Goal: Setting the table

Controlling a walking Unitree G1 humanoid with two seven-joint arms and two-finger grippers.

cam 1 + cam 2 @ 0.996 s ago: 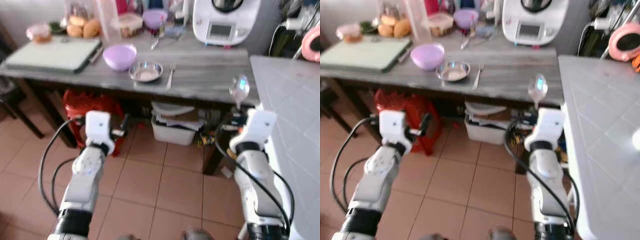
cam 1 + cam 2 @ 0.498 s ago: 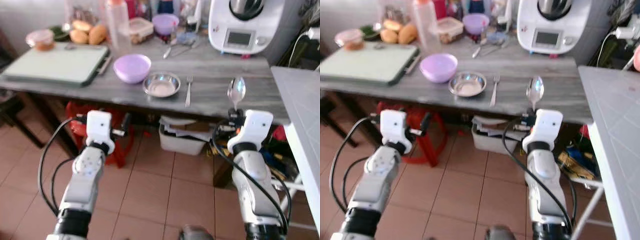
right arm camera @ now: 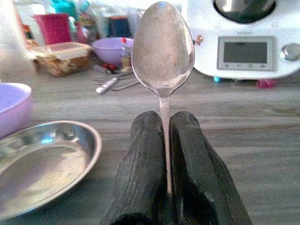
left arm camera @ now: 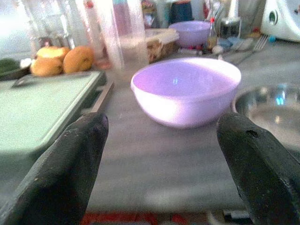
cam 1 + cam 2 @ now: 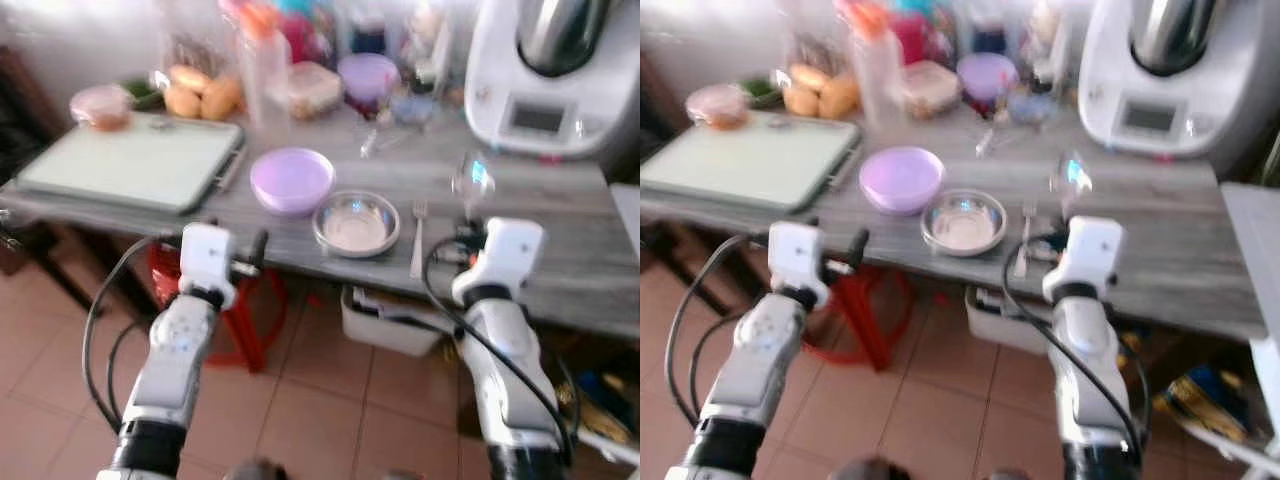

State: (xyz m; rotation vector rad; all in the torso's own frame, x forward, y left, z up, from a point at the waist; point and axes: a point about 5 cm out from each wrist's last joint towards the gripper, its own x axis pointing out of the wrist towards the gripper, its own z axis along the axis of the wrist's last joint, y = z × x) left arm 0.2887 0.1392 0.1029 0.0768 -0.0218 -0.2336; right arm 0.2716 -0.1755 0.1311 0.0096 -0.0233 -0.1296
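1. Two grippers raised at the near edge of the grey counter (image 5: 560,270), head views blurred.
2. Right gripper (image 3: 165,140): jaws clenched on the handle of a metal spoon (image 3: 162,47), bowl of the spoon standing upright above the fingertips, over the counter just right of the fork (image 5: 417,238).
3. Left gripper (image 4: 164,154): jaws released, spread wide, nothing between them; pointed at the lilac bowl (image 4: 186,90) from the near edge of the counter.
4. On the counter, left to right along the near part: pale green tray (image 5: 130,172), lilac bowl, shallow steel dish (image 5: 356,223), fork lying lengthwise just right of the dish.
5. Steel dish just beside the lilac bowl, on its right and slightly nearer; whether touching, cannot tell.
6. Far right of the counter: white kitchen machine (image 5: 555,80) with a grey display (image 3: 245,52) and a steel jug on top.
7. Far middle: second lilac bowl (image 5: 368,75), clear lidded food box (image 5: 313,88), tall clear bottle with an orange cap (image 5: 264,70), loose cutlery (image 3: 112,83) lying near the box.
8. Far left beyond the tray: orange-brown round items (image 4: 63,60), small lidded tub (image 5: 100,104).
9. Under the counter: red stool (image 5: 250,320), white bin (image 5: 395,322), terracotta floor tiles (image 5: 330,420).
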